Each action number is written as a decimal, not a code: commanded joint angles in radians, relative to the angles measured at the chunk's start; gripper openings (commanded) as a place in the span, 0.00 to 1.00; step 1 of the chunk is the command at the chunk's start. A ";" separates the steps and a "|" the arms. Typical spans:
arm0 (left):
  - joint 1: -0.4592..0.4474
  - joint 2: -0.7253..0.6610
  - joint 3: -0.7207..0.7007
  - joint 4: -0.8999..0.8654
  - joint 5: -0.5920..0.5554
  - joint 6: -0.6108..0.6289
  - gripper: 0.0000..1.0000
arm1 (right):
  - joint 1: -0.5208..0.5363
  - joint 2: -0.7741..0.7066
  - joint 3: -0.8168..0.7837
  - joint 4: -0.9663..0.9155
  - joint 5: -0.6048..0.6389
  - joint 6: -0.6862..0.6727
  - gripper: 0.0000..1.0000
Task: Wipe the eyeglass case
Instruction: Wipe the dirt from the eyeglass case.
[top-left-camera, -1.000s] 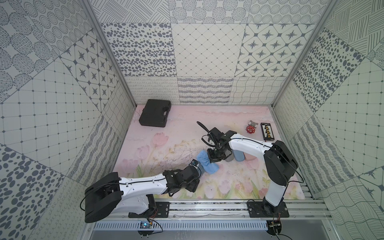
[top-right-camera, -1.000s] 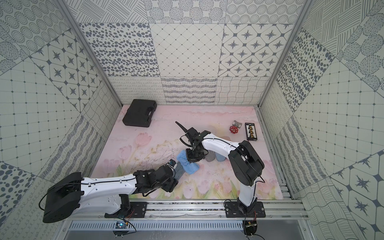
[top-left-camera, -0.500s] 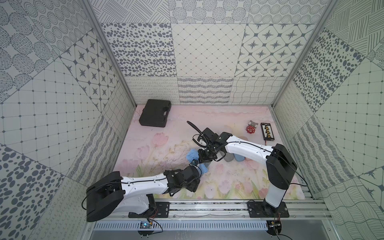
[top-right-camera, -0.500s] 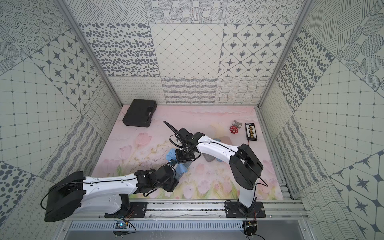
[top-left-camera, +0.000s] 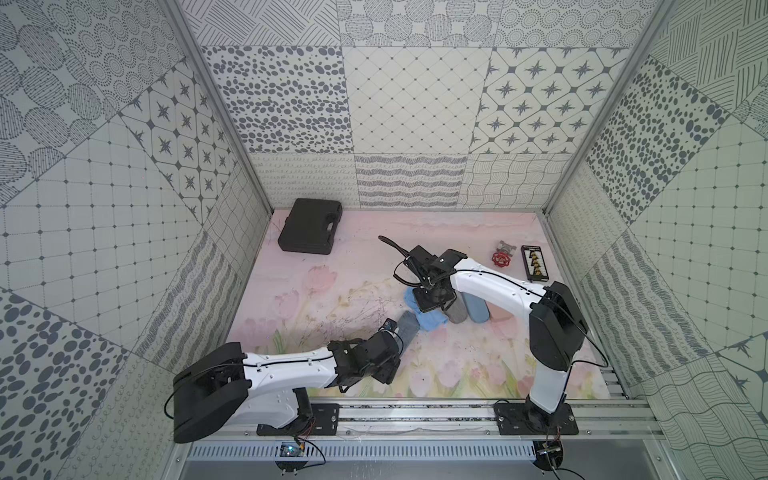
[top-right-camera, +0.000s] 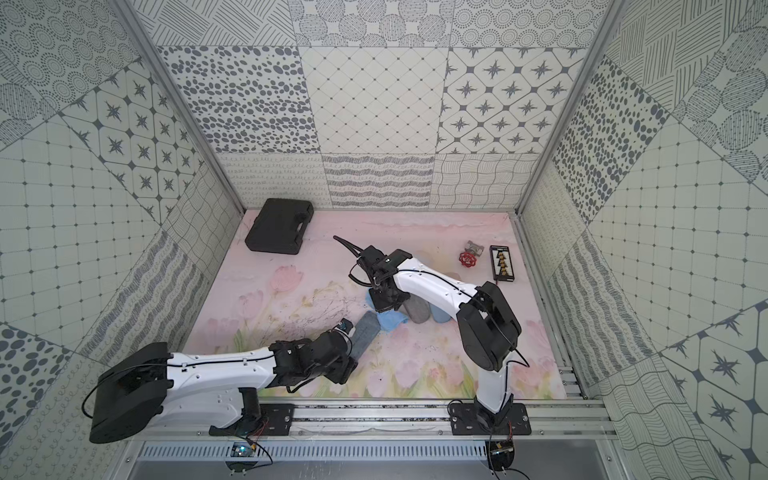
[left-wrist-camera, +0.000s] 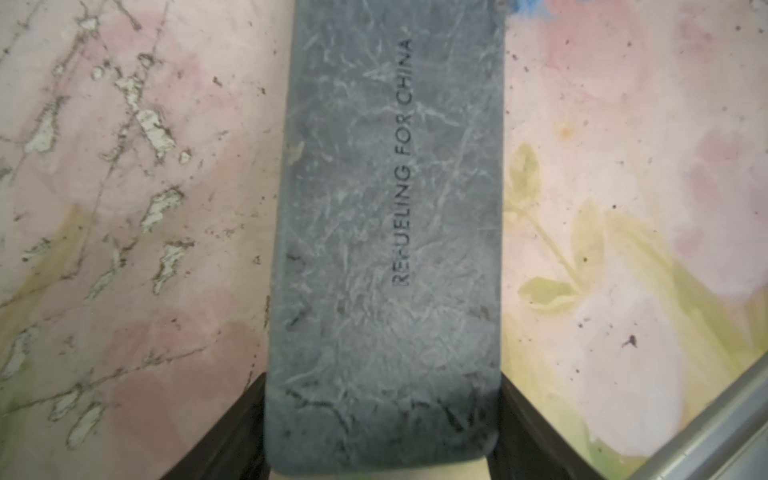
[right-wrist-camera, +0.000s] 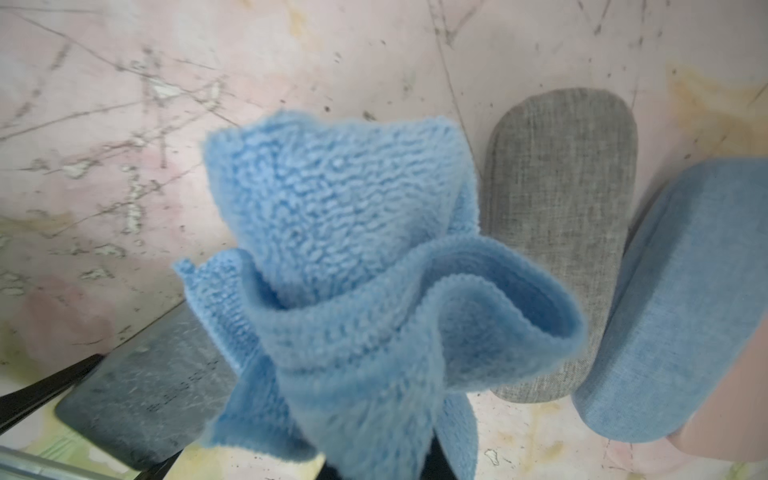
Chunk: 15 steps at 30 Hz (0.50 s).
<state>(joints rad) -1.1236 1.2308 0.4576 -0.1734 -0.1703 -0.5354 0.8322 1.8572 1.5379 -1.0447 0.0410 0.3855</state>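
A dark grey eyeglass case with printed lettering lies on the pink floral mat, and my left gripper is shut on its near end, a black finger on each side. In both top views the case points away from the left arm. My right gripper is shut on a bunched blue cloth that hides its jaws. The cloth hangs at the case's far end; whether it touches the case I cannot tell.
A grey fabric case and a blue fabric case lie side by side just right of the cloth. A black tool case sits at the back left. A red valve wheel and a black card are at the back right.
The right gripper carried the cloth left along the dark case, then back right to its far end. The left gripper and the case have stayed put.
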 joint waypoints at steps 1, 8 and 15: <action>-0.009 0.012 0.017 0.046 -0.009 0.014 0.17 | 0.037 -0.026 -0.007 0.097 -0.294 0.060 0.00; -0.014 -0.015 0.001 0.042 -0.018 0.005 0.17 | -0.058 -0.025 -0.283 0.385 -0.615 0.207 0.00; -0.016 0.004 -0.003 0.050 -0.009 0.011 0.16 | -0.150 0.018 -0.128 0.008 0.035 -0.072 0.00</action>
<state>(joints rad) -1.1332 1.2251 0.4511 -0.1585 -0.1726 -0.5293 0.6693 1.8469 1.3350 -0.8951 -0.2527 0.4366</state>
